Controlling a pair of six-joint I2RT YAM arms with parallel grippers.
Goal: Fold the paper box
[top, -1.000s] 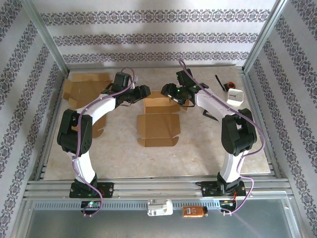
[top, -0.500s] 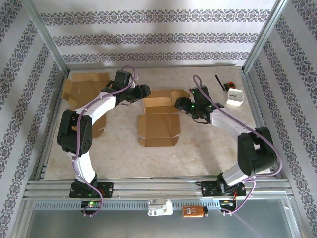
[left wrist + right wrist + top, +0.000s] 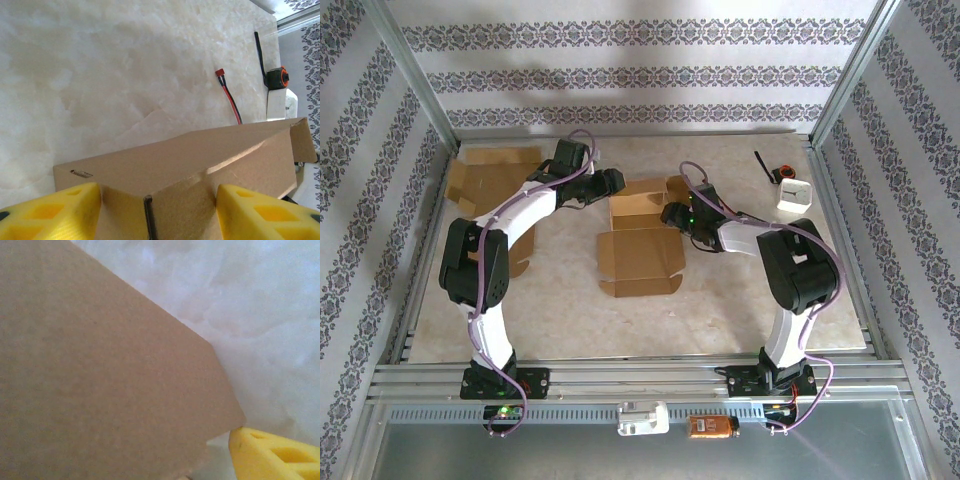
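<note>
The brown paper box (image 3: 640, 245) lies at the table's middle, its front flaps flat and its back wall (image 3: 638, 205) raised. My left gripper (image 3: 611, 184) is at the box's back left corner. In the left wrist view its yellow fingers (image 3: 50, 212) stand wide apart, open, with the raised box corner (image 3: 165, 200) between them. My right gripper (image 3: 672, 215) is low against the box's right side. In the right wrist view a cardboard flap (image 3: 100, 370) covers most of the frame and hides one finger. The other yellow finger (image 3: 275, 455) shows at the lower right, set wide.
Flat cardboard sheets (image 3: 492, 178) lie at the back left, and another (image 3: 517, 262) lies under the left arm. A white device (image 3: 795, 194) and a black-orange tape measure (image 3: 778, 171) sit at the back right. A red-black wire (image 3: 230, 96) lies to the right of the box.
The right arm left the box's back right corner, swung out to the right, then came back lower against the box's right side. The left arm has stayed put.
</note>
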